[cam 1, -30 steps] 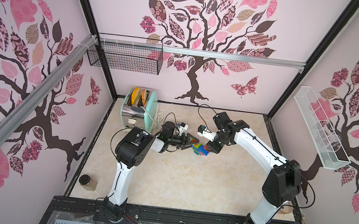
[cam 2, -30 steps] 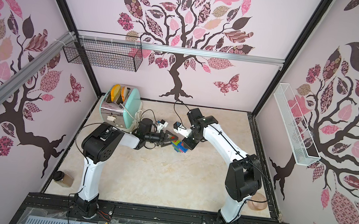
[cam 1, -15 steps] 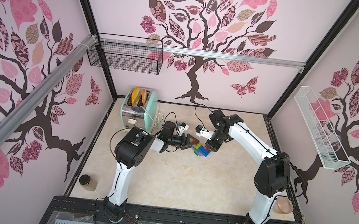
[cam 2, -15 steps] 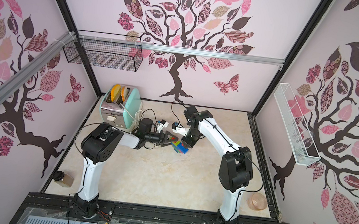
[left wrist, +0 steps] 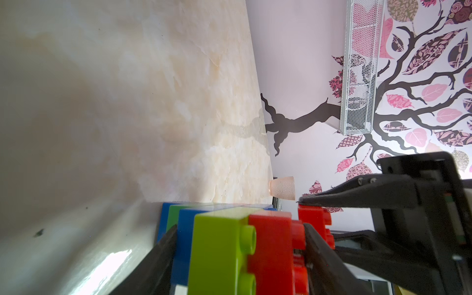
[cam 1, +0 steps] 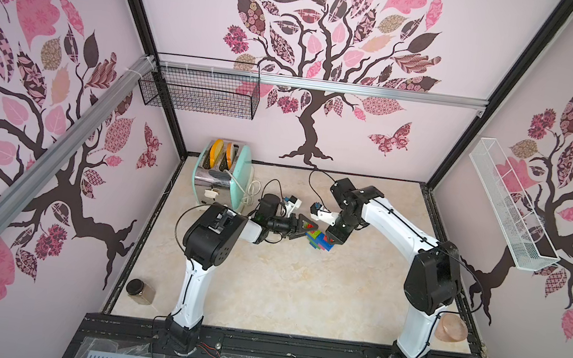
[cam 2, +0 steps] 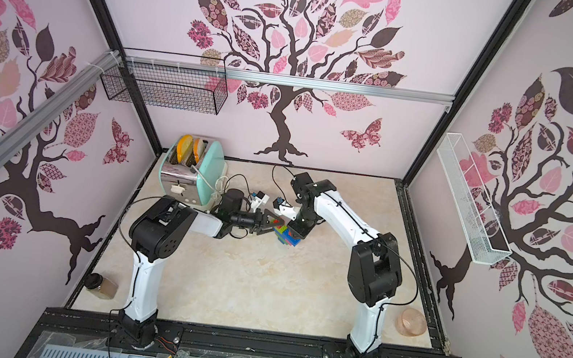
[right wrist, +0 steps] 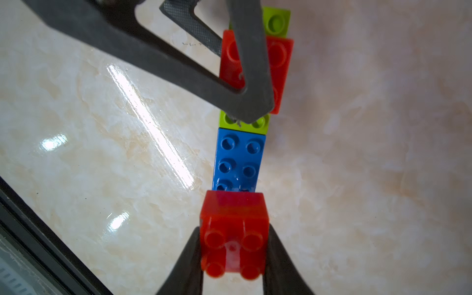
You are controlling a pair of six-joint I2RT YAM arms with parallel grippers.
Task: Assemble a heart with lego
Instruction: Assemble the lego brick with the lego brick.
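The heart (cam 1: pixel 320 240) (cam 2: pixel 286 236) is a joined cluster of blue, green, lime and red lego near the middle back of the table. My left gripper (left wrist: pixel 240 229) is shut on it, its fingers pressing the blue brick (left wrist: pixel 184 229) on one side and the red brick (left wrist: pixel 270 247) on the other, with the lime brick (left wrist: pixel 217 250) between. My right gripper (right wrist: pixel 233 245) is shut on a small red square brick (right wrist: pixel 233 217), held just over one end of the cluster's long blue brick (right wrist: pixel 238 158). Both grippers meet at the cluster in both top views.
A mint toaster (cam 1: pixel 224 179) with its cord stands at the back left, close behind my left wrist. A brown jar (cam 1: pixel 140 290) sits at the front left corner and a pink cup (cam 1: pixel 452 327) at the front right. Wire baskets (cam 1: pixel 198 93) (cam 1: pixel 508 211) hang on the walls.
My right arm has swung its elbow inward and its wrist a little left, keeping the red brick by the cluster. The left arm and the cluster have stayed put.
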